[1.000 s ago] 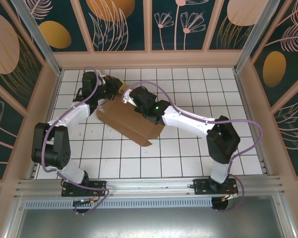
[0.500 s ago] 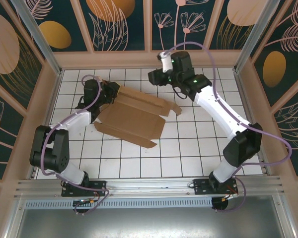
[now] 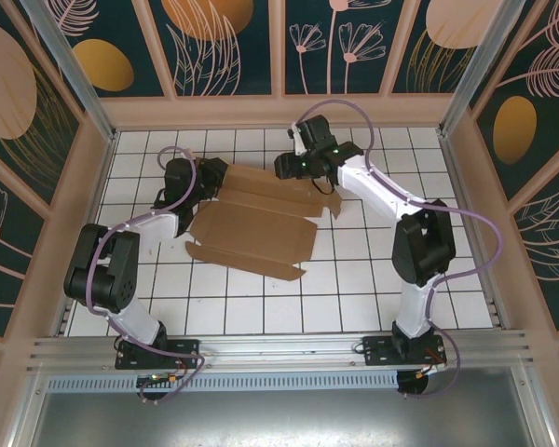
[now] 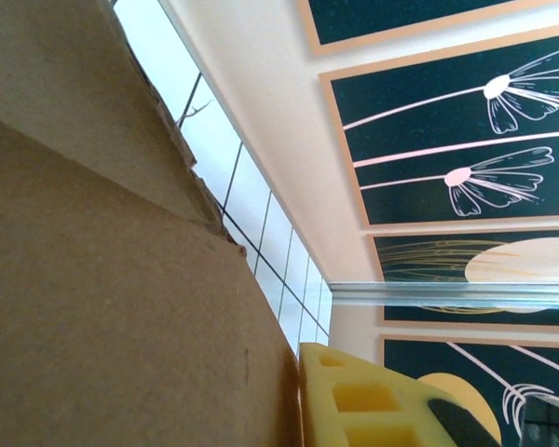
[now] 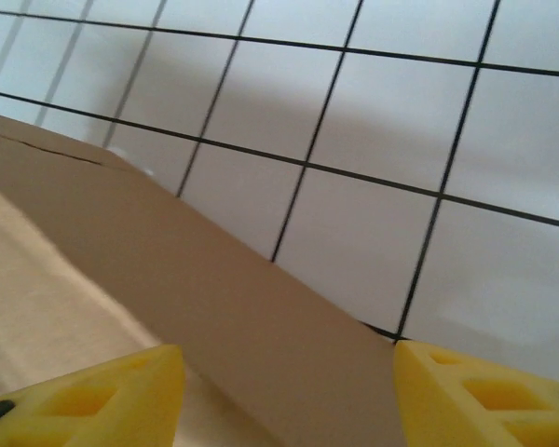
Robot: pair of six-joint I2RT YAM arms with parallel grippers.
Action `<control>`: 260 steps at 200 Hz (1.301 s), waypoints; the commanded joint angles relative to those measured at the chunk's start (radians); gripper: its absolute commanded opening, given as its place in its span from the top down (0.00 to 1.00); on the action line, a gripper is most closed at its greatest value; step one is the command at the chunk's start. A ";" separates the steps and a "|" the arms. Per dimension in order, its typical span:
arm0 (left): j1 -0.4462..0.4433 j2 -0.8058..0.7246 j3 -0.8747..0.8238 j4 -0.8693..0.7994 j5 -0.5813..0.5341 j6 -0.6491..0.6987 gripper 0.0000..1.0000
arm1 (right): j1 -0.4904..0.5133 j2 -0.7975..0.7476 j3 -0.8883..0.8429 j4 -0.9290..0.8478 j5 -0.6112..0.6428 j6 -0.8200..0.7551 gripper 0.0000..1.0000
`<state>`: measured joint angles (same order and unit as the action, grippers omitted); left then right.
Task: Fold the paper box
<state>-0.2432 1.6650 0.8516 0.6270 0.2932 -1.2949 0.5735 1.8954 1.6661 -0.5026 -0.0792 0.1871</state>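
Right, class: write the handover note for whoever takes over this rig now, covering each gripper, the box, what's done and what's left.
Left gripper: at the far left corner of the paper box, cardboard beside its finger; open or shut unclear.
Right gripper: open, over the box's far edge.
Box: mostly flat sheet on the tiled table.
Done: far side raised.
Left: raise other sides, tuck flaps, close.
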 commanded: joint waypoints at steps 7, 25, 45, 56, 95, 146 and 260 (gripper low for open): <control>-0.007 0.005 -0.016 0.089 0.063 0.051 0.80 | 0.096 0.012 0.025 -0.001 0.236 -0.090 0.39; -0.007 0.012 -0.017 0.103 0.083 0.058 0.77 | 0.134 0.035 0.006 0.015 0.328 -0.118 0.39; -0.008 0.009 -0.014 0.098 0.101 0.077 0.72 | 0.163 0.036 -0.032 0.054 0.407 -0.158 0.39; -0.006 0.007 -0.017 0.096 0.111 0.089 0.71 | 0.167 0.027 -0.049 0.069 0.424 -0.165 0.39; 0.011 0.018 -0.031 0.113 0.150 0.112 0.71 | 0.166 -0.010 -0.100 0.118 0.424 -0.180 0.39; 0.040 0.018 -0.032 0.146 0.195 0.143 0.70 | 0.156 -0.001 -0.097 0.113 0.390 -0.190 0.41; 0.046 -0.025 -0.092 0.107 -0.013 0.061 1.00 | 0.054 -0.174 -0.130 0.167 0.050 -0.019 0.39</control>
<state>-0.2001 1.7058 0.7906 0.7666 0.4286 -1.2045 0.7006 1.8629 1.5757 -0.3637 0.1764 0.0395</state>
